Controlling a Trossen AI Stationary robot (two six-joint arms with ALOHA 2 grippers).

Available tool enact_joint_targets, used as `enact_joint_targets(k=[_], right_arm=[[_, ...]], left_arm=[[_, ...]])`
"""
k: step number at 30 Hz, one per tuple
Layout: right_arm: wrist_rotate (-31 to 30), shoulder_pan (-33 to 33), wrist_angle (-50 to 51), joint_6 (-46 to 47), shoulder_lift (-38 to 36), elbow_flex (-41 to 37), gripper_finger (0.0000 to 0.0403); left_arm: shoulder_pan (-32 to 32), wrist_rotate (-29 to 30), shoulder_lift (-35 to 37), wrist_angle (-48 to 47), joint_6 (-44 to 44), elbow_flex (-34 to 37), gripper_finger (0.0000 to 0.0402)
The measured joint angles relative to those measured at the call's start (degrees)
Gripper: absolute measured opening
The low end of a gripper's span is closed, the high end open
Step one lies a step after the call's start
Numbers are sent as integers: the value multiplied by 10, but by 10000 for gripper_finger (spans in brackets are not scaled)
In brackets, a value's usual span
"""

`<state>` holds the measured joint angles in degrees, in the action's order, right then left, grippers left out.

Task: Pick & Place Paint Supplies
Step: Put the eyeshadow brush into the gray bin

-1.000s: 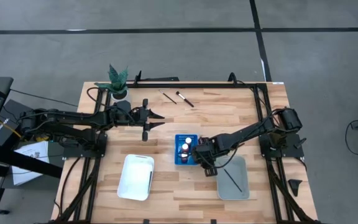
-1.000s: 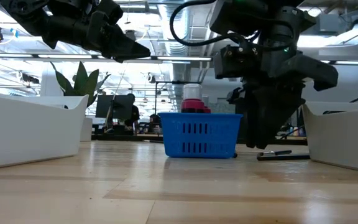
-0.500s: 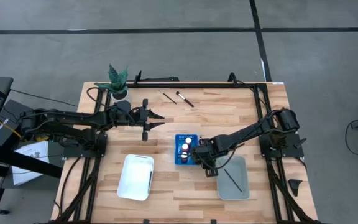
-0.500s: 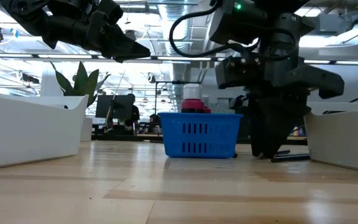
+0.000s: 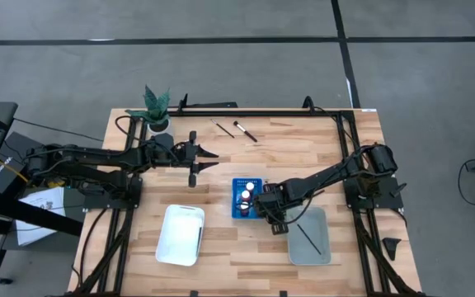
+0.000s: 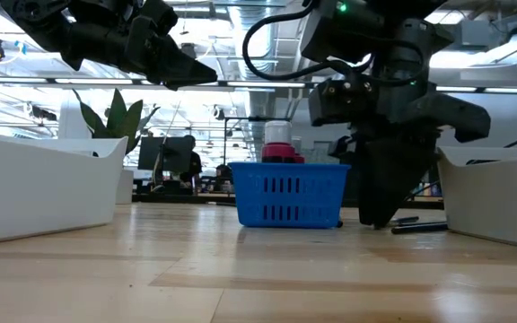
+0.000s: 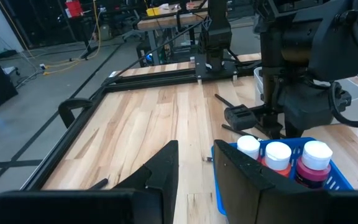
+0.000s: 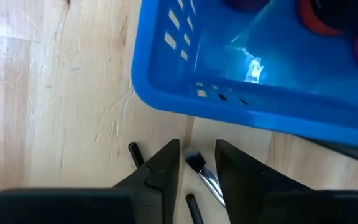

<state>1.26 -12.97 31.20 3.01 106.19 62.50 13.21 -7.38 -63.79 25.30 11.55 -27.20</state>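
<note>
A blue basket holds red paint bottles with white caps. Just to its right, my right gripper points down at the table, open. Its fingers stand on either side of the bristle end of a thin brush lying on the wood, without touching it. Two more dark stick ends lie beside it. In the low view a brush lies flat by the right gripper. My left gripper hovers open above the table's middle, left of the basket.
A white tray at the near left holds a brush. A grey tray at the near right holds another brush. Two brushes lie near the far edge, next to a potted plant.
My right gripper has sunk slightly toward the brushes on the table beside the blue basket. My left arm has kept still.
</note>
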Motion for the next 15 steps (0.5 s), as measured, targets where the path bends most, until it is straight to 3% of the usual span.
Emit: enact_joint_targets(k=[11,15], right_arm=[[-2,0,1,0,0,0,13],[-17,0,3,0,0,0,3]], left_arm=[[0,0,0,0,0,0,94],[0,0,0,0,0,0,94]])
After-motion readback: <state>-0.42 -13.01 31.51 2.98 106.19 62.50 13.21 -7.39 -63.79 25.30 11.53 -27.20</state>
